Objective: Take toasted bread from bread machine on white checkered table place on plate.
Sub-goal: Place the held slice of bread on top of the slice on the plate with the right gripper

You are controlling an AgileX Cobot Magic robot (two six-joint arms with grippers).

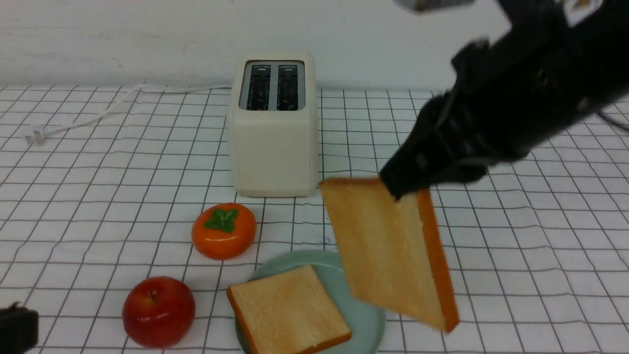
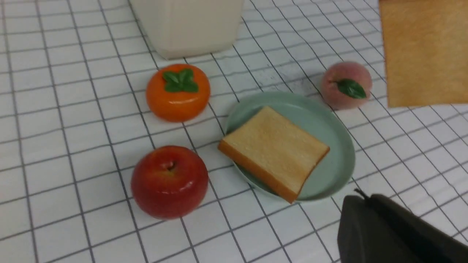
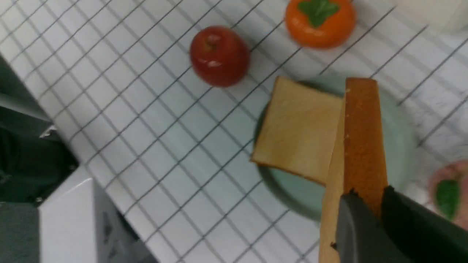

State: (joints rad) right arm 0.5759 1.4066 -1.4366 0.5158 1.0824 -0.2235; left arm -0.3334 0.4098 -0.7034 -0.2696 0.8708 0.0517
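1. While the right pincer (image 1: 397, 189) clamps one toasted bread slice (image 1: 388, 250) above the plate (image 1: 366, 319), that slice hides the plate's right rim.
2. A second slice (image 1: 287, 309) lies on the plate, overhanging its left rim.
3. Left of the plate, the left pincer (image 1: 17, 327) is cropped, jaws closed.

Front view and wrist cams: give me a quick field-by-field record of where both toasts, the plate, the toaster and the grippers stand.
toaster: upright, both slots empty
first toast: flat on the plate, corners overhanging the rim
second toast: in the air by the plate's right side, tilted, held at its top edge
plate: pale green, right part bare
right gripper: shut on second toast
left gripper: shut, empty, raised at the near left
other: persimmon, apple, peach on the table
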